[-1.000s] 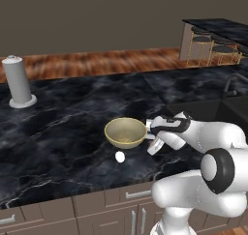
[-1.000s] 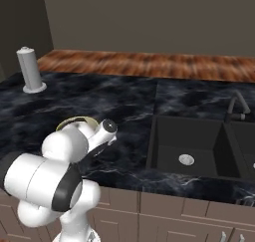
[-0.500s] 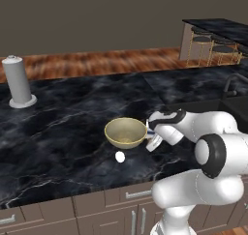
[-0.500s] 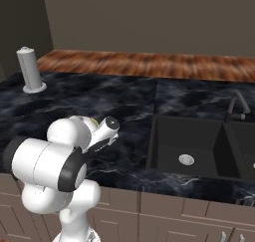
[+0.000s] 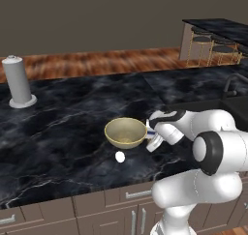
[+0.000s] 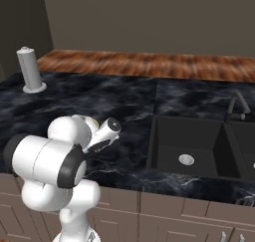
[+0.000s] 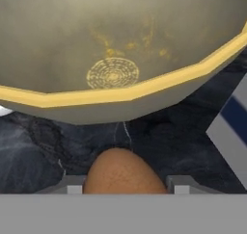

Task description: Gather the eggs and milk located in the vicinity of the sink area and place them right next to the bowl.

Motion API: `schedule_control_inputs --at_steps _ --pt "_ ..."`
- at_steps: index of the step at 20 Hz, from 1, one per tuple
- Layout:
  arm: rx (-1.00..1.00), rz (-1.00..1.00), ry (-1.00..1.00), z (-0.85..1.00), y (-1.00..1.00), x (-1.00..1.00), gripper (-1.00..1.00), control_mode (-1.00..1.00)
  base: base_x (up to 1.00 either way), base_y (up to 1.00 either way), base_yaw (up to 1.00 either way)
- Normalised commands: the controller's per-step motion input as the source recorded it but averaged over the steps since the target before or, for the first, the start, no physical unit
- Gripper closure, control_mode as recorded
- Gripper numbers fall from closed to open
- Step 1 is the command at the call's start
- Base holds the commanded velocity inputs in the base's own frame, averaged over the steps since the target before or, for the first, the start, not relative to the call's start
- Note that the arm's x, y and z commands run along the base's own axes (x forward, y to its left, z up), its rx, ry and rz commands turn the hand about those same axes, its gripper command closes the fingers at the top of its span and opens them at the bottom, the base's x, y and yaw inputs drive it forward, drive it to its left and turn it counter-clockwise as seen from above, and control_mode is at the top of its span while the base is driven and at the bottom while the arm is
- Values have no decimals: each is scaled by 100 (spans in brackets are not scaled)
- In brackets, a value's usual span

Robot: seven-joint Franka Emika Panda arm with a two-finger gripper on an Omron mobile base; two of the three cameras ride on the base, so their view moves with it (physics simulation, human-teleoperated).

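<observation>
In the hand view a reddish-brown egg (image 7: pixel 123 173) sits between the gripper (image 7: pixel 124 184) jaws, whose grey tips flank it on both sides; the jaws are closed around it. Just ahead of the jaws curves the near wall of the tan-gold bowl (image 7: pixel 144 91), with its speckled inside and a ringed mark at the bottom. To the right of the jaws in that view stands a white surface with a blue stripe, the milk carton (image 7: pixel 234 127), near the bowl but not touching it.

The left base view shows the wider layout: the gripper (image 5: pixel 156 132) is low over the black marble counter (image 5: pixel 63 137), right beside the bowl (image 5: pixel 125 132), with the carton (image 5: pixel 154 143) just under the hand. A white egg (image 5: pixel 120 156) lies on the counter just beside the bowl's near side, across from the jaws. A tall grey cylinder (image 5: pixel 17 81) stands well away.

The right base view shows the black sink (image 6: pixel 199 146) well apart from the hand, with the arm hiding the bowl.
</observation>
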Motion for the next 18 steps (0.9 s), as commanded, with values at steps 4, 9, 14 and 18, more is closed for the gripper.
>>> schedule_control_inputs --at_steps 4,9,14,18 --pt "0 0 0 0 0 0 -100 -100 0 0 0" --pt "0 0 0 0 0 0 -100 -100 0 0 0" --pt "0 0 0 24 -6 -4 -100 -100 0 0 0" --pt "-6 0 0 66 -14 -17 -100 -100 0 0 0"
